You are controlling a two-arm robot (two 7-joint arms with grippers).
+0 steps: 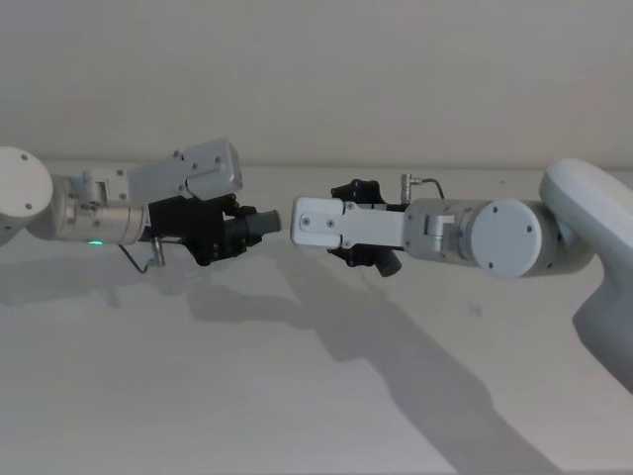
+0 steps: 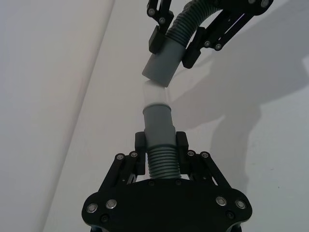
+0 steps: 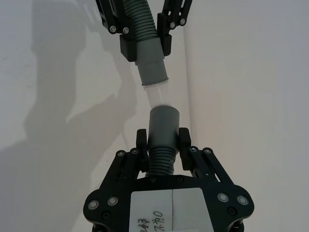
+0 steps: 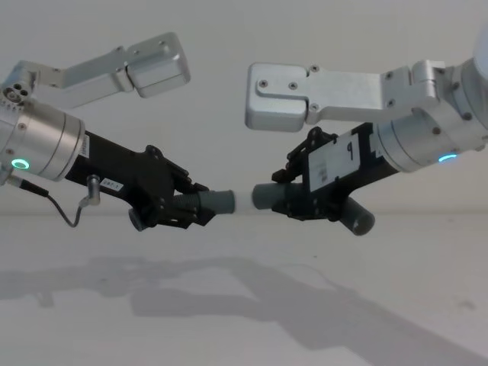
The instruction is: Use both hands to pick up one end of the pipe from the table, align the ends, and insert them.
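Note:
Both dark grey pieces of the pipe are held in the air above the white table (image 1: pixel 297 396). My left gripper (image 4: pixel 179 206) is shut on the ribbed part of the left piece (image 4: pixel 217 201), whose smooth cuff points right. Facing it, my right gripper (image 4: pixel 293 197) is shut on the right piece (image 4: pixel 265 196), whose far cuff (image 4: pixel 357 217) hangs behind. A small gap separates the two ends, and they are nearly in line. In the left wrist view my left gripper (image 2: pixel 160 145) holds its piece (image 2: pixel 158 121) opposite the other cuff (image 2: pixel 161 67). From the right wrist, my right gripper (image 3: pixel 162 140) grips its piece (image 3: pixel 163 123) opposite the left cuff (image 3: pixel 152 67).
The bare table (image 4: pixel 229 305) carries only the arms' shadows. A pale wall stands behind. A thin cable (image 4: pixel 72 213) loops under the left wrist.

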